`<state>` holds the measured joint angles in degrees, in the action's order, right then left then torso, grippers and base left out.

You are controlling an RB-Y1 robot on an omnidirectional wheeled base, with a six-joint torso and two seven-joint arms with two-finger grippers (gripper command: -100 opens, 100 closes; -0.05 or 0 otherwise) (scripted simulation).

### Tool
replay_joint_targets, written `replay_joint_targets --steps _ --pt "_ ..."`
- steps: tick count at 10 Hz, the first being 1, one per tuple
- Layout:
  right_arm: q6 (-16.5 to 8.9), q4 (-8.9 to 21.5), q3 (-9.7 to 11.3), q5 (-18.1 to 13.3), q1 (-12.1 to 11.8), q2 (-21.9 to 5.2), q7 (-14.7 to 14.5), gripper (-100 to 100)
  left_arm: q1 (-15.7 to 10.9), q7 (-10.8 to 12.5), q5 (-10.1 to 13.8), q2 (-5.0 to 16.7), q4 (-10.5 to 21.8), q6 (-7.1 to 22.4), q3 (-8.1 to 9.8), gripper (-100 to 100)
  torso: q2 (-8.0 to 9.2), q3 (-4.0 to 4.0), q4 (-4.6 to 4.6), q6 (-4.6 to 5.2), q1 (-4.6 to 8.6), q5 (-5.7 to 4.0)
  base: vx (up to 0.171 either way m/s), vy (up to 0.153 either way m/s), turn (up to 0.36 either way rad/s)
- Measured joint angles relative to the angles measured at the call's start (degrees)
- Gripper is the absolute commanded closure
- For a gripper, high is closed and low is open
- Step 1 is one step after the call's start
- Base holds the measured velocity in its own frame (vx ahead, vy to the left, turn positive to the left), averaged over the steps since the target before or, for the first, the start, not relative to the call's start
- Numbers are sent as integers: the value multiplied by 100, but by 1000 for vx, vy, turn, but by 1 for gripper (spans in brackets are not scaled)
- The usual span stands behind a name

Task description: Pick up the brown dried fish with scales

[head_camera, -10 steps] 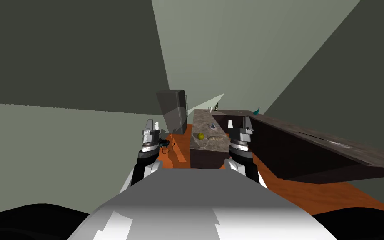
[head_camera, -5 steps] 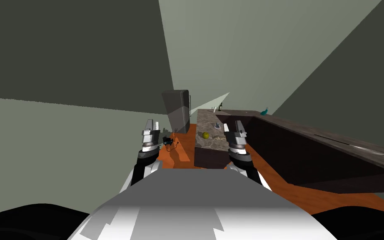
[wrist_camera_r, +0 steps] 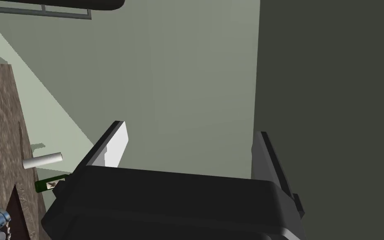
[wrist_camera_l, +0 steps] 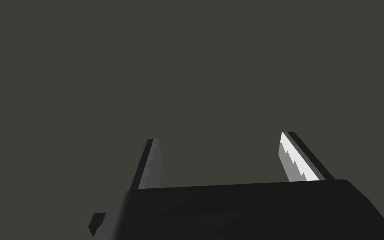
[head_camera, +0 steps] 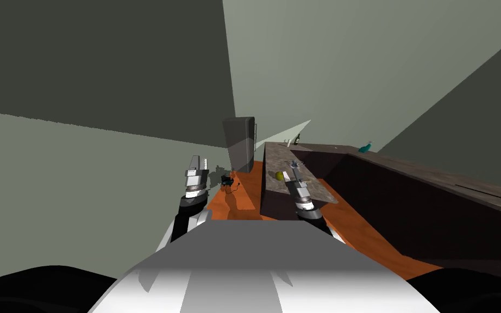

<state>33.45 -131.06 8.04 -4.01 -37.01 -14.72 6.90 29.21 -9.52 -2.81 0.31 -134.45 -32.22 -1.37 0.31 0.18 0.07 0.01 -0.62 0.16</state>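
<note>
Brown marbled tabletop (head_camera: 276, 158) carries a green fruit (head_camera: 279, 175). The right tool (head_camera: 295, 166) reaches over it just beside the fruit, fingers apart and empty. Its arm hides the spot next to the fruit, so I cannot tell where the fish lies. At the far end lie a white roll (wrist_camera_r: 42, 160) and a green bottle (wrist_camera_r: 49, 184). The left tool (head_camera: 198, 162) stands upright left of the tabletop, released too.

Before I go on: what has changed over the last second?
My view has turned, shifting the room right. The right gripper stretched forward and left over the counter, toward the green fruit, and is open. Nothing gripped. The left gripper stayed raised and open.
</note>
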Motion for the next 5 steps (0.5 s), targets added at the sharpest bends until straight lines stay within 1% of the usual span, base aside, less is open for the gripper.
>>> replay_joint_targets --steps 1,2,3,4,5 --pt "67 122 127 -38 -110 -117 -21 -100 0 0 0 0 0 0 0 0 -5 -3 -1 -2 3 -2 -17 100 66" --pt "116 225 178 -48 -153 -185 -33 -100 0 0 0 1 0 0 1 0 -13 -7 -2 0 23 -5 -9 91 172" --pt "119 319 291 -75 -227 -305 -58 -100 0 0 0 1 0 0 0 0 -17 -10 -4 -3 28 -7 -6 76 76" --pt "137 439 345 -85 -238 -367 -75 -100 1 0 0 1 0 0 1 0 -19 -11 -4 0 36 -9 -4 112 169" --pt "166 599 404 -74 -267 -531 -78 -100 0 0 0 1 0 0 0 0 -20 -12 -4 -3 27 -7 12 100 63"
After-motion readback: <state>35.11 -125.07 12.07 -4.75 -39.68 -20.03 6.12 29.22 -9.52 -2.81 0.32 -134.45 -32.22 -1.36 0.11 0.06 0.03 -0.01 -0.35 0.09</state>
